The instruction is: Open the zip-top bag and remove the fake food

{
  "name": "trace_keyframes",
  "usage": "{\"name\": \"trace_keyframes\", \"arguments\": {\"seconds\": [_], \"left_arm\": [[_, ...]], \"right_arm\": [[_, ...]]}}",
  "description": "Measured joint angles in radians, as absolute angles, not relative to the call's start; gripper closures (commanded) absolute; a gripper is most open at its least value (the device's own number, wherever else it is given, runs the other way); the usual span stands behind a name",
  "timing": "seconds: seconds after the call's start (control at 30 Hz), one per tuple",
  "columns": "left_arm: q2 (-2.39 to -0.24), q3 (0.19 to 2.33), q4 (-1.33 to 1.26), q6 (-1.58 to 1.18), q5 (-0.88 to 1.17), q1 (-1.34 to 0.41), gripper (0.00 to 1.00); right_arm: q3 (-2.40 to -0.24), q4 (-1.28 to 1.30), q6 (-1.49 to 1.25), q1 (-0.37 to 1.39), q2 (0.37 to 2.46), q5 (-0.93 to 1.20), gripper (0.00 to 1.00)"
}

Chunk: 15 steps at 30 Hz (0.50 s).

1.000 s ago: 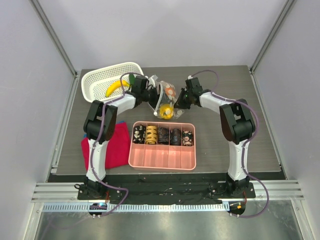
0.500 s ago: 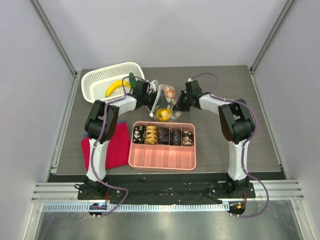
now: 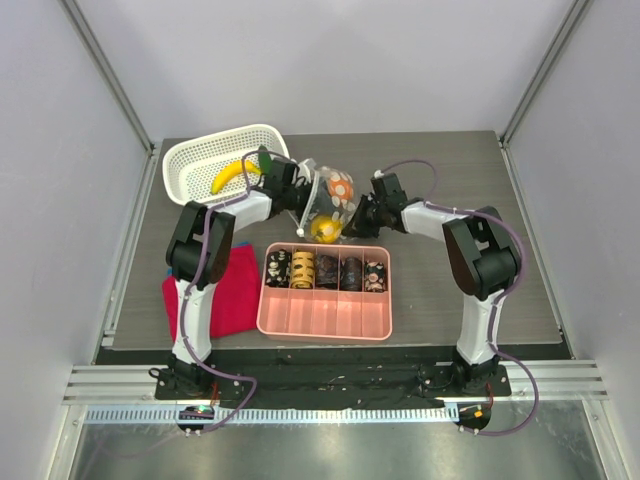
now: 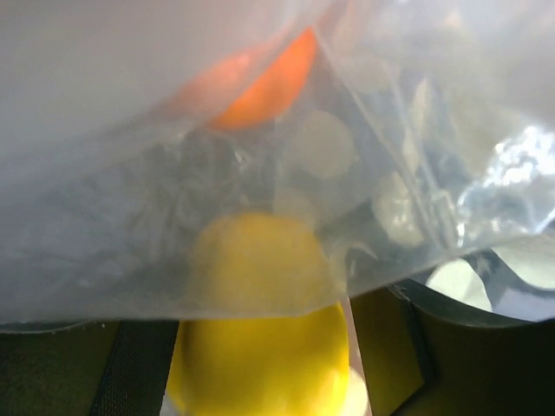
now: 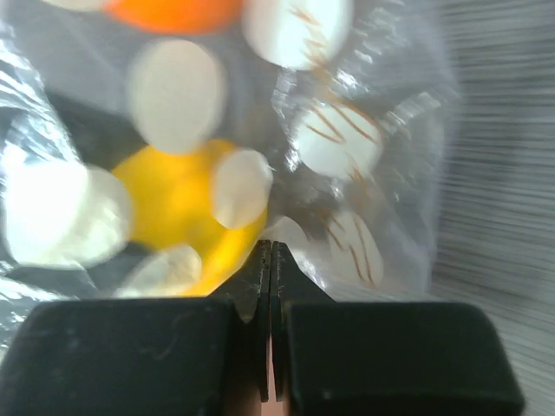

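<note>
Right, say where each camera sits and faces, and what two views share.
Top external: above, behind the bases, looking down on the table; left arm and right arm show.
Left wrist: close against the zip-top bag; dark fingers at bottom.
Right wrist: facing the bag; its shut fingers press against it.
Both wrist views share the yellow fake food.

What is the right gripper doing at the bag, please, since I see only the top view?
Observer: The right gripper is shut, and its tips press against the film of the bag.
Operator: Thank you. And how does the left gripper stand?
Observer: The left gripper has its jaws wide, with the yellow piece between them at the bag's edge. I cannot tell whether they grip it.
</note>
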<state>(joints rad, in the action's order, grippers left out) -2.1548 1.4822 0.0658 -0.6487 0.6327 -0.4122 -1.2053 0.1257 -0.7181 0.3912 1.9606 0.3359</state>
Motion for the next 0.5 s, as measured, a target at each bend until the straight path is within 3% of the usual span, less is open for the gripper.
{"name": "trace_keyframes", "arguments": {"seconds": [0.4,0.5], "left_arm": [[-2.146,1.482,0.163,-0.553,0.593,-0.408,0.27],[-2.141,1.469,0.166,-0.543,0.607,-0.41,0.3]], "right_arm": [[-1.167,-0.103,-0.893,0.398,2.009,0.424,0.99],[-1.179,-0.121,-0.906,0.379,2.025,0.426,0.99]]}}
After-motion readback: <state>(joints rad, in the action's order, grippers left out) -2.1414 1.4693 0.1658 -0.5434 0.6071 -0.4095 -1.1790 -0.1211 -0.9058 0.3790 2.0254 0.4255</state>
